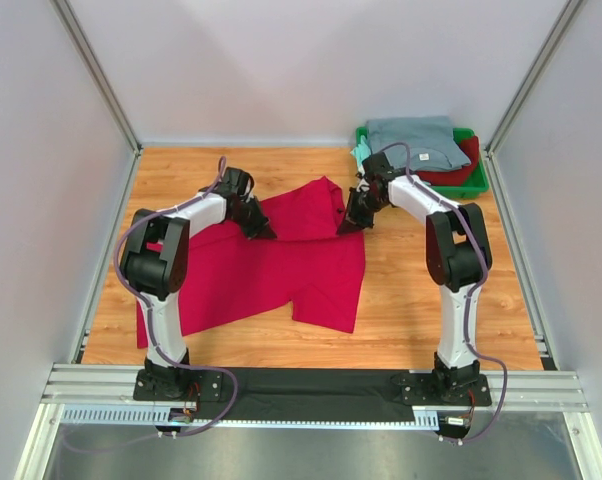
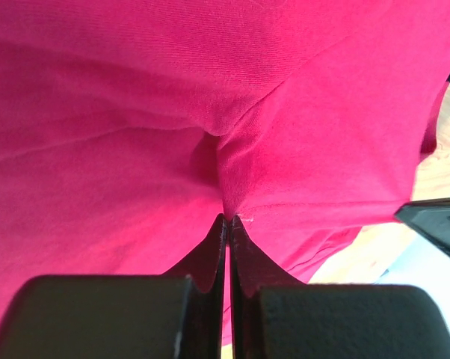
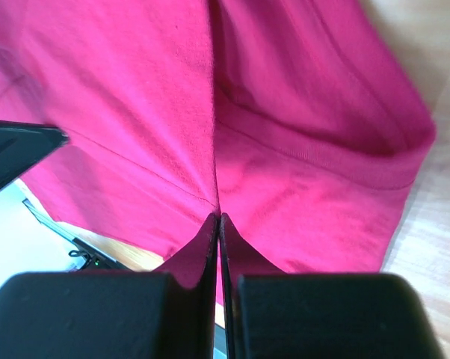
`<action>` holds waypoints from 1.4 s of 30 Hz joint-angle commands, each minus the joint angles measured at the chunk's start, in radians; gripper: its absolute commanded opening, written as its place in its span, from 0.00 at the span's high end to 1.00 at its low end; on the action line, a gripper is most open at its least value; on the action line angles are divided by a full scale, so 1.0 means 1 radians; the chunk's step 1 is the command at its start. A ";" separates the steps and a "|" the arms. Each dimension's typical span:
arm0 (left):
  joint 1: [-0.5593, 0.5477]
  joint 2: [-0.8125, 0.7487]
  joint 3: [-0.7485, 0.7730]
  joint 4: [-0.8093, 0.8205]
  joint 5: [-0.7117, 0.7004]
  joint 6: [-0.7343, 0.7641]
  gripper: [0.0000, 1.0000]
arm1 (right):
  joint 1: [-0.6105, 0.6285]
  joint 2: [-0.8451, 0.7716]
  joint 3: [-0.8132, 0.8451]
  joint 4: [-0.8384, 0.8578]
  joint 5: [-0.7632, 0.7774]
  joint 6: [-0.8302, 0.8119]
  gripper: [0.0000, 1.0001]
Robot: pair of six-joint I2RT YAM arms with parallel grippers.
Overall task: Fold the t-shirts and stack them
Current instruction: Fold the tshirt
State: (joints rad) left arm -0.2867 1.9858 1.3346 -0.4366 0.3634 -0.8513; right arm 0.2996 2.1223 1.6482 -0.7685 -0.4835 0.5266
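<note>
Pale wooden tabletop (image 1: 431,300) between plain white walls (image 1: 281,70), and most of its middle and left is covered by the crimson t-shirt (image 1: 271,270), spread loosely with a few wrinkles and an uneven near hem; the left gripper (image 1: 258,228) and the right gripper (image 1: 351,222) are both down on its far edge, the left one near its middle and the right one towards its right end; each wrist view shows the jaws pressed fully together on a pinch of red cloth that puckers up from the tips, so both have a real hold. This looks like the start of a fold, with nothing yet turned over; to do it well I would raise the two pinches together and level, keep the cloth between them just taut, carry that edge towards the near edge of the tabletop, and lay it down flat before letting go; pulling apart too hard could slip such thin pinches. At the far right corner sits the green tray (image 1: 478,186), holding a folded grey-blue tee (image 1: 416,140) on a darker red tee (image 1: 464,165), with a mint-green tee (image 1: 361,152) poking out at its left side, just beside the right gripper; that arm should steer clear of it. The left arm (image 1: 159,255) stands over the shirt's near left part and may snag the fold.
</note>
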 commanded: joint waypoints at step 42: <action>0.607 -0.295 -0.089 -0.162 0.020 0.451 0.53 | 0.038 0.373 0.627 0.339 0.431 -0.192 0.64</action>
State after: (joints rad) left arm 0.2802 1.6848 1.2293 -0.5850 0.3470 -0.4786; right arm 0.3416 2.4855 2.2429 -0.5068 -0.0990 0.3641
